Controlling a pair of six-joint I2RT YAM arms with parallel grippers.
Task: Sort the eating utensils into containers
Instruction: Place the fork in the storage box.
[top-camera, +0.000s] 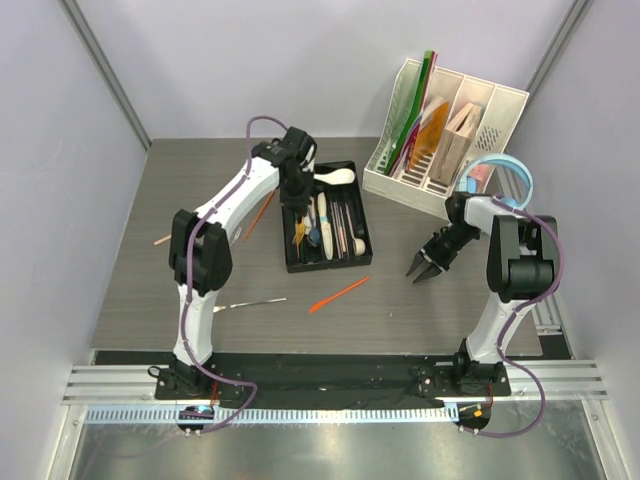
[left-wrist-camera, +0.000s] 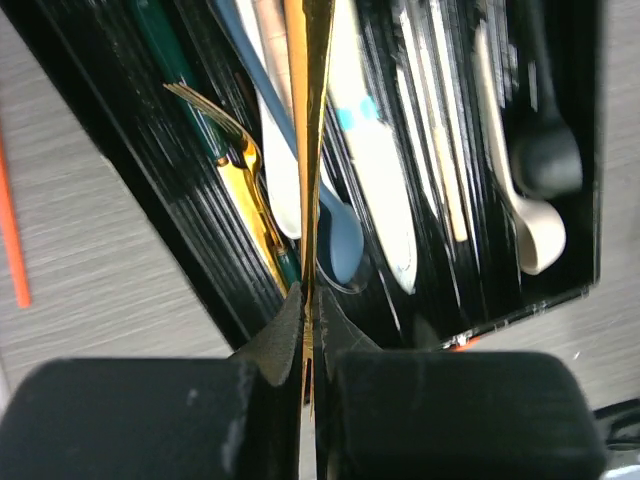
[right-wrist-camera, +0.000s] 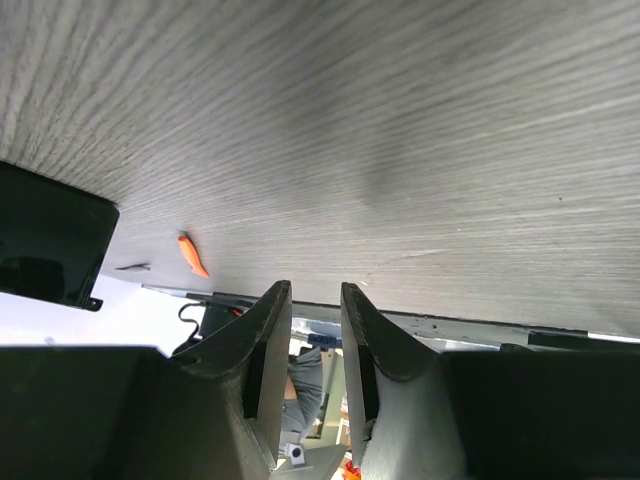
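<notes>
The black cutlery tray (top-camera: 362, 205) lies mid-table and holds several utensils. My left gripper (top-camera: 296, 192) hangs over its left compartments, shut on a thin gold utensil (left-wrist-camera: 309, 120) seen edge-on in the left wrist view, between the pads (left-wrist-camera: 310, 300). Below it in the tray (left-wrist-camera: 130, 140) lie a gold fork (left-wrist-camera: 238, 155), a blue spoon (left-wrist-camera: 335, 235), a white piece (left-wrist-camera: 378, 180), a beige spoon (left-wrist-camera: 530, 225) and a black spoon (left-wrist-camera: 545, 150). My right gripper (top-camera: 424, 266) is open and empty over bare table right of the tray, as its wrist view (right-wrist-camera: 315, 290) shows.
On the table lie an orange chopstick (top-camera: 338, 295), a second orange one (top-camera: 259, 214), a steel utensil (top-camera: 250, 303) and a wooden chopstick (top-camera: 162, 240). A white file organiser (top-camera: 445, 135) and light-blue headphones (top-camera: 508, 172) stand at the back right.
</notes>
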